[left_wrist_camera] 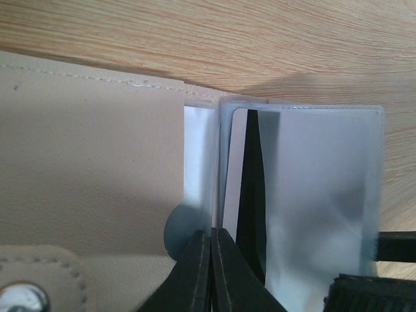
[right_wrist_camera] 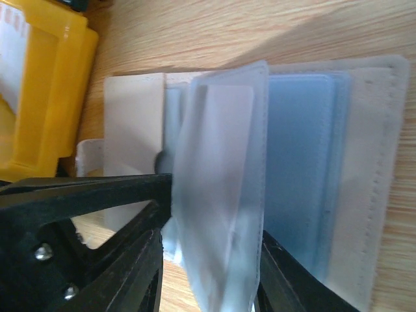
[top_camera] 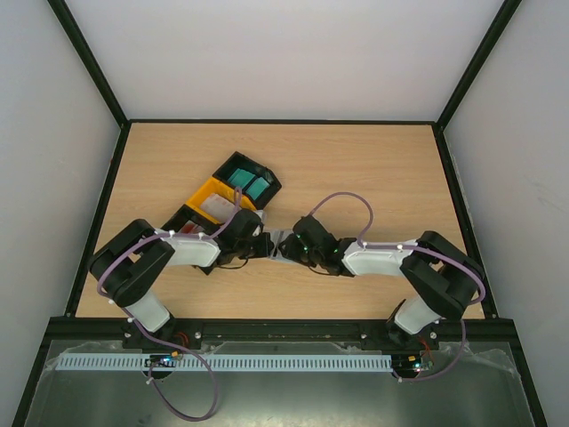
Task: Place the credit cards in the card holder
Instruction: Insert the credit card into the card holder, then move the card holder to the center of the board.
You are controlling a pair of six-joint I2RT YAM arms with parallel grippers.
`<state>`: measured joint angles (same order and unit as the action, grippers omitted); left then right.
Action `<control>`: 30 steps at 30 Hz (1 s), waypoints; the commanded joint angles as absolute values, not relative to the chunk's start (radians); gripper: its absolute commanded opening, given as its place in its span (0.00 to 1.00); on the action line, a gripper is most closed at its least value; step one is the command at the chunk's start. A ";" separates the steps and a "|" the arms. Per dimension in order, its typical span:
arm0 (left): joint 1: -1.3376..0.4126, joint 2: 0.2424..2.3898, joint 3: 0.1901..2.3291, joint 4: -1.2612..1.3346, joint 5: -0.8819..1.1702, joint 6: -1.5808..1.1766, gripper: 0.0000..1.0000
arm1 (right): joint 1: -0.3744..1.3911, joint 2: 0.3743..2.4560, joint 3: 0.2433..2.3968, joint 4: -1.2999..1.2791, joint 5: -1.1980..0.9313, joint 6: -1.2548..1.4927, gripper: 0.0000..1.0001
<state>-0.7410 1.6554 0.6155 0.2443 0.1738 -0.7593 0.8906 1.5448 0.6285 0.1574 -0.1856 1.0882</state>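
The left gripper [left_wrist_camera: 209, 260] pinches the stitched beige card holder's [left_wrist_camera: 84, 162] frosted sleeve. The right gripper [right_wrist_camera: 211, 224] seemingly squeezes a sleeved white card [right_wrist_camera: 224, 130].

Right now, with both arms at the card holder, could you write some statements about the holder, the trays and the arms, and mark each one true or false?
1. The card holder lies open on the table. True.
2. All its clear sleeves are empty. False: one holds a bluish card, another a white card.
3. A yellow tray sits close to the holder. True.
4. The far black tray holds red cards. False: it holds teal cards.
5. The left end effector hangs clear of the holder. False: it is pinched on a sleeve edge.
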 commanded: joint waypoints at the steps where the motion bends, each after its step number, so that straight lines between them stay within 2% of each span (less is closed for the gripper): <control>1: -0.746 1.730 0.557 0.044 0.135 -0.752 0.04 | 0.896 1.561 0.655 0.246 -0.209 1.089 0.37; 4: -0.746 1.688 0.565 0.022 0.129 -0.753 0.08 | 0.895 1.578 0.666 0.252 -0.213 1.091 0.37; 8: -0.748 1.610 0.598 -0.038 0.098 -0.751 0.18 | 0.896 1.596 0.680 0.252 -0.218 1.091 0.37; 12: -0.750 1.545 0.634 -0.103 0.070 -0.749 0.21 | 0.895 1.601 0.695 0.249 -0.222 1.088 0.37; 30: -0.750 1.458 0.685 -0.208 -0.002 -0.760 0.18 | 0.896 1.673 0.724 0.355 -0.387 1.099 0.37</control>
<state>-0.7479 1.4860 0.6559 -0.1493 0.0425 -0.7593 0.8906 1.6463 0.6975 0.3134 -0.3481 1.0893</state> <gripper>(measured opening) 0.189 0.373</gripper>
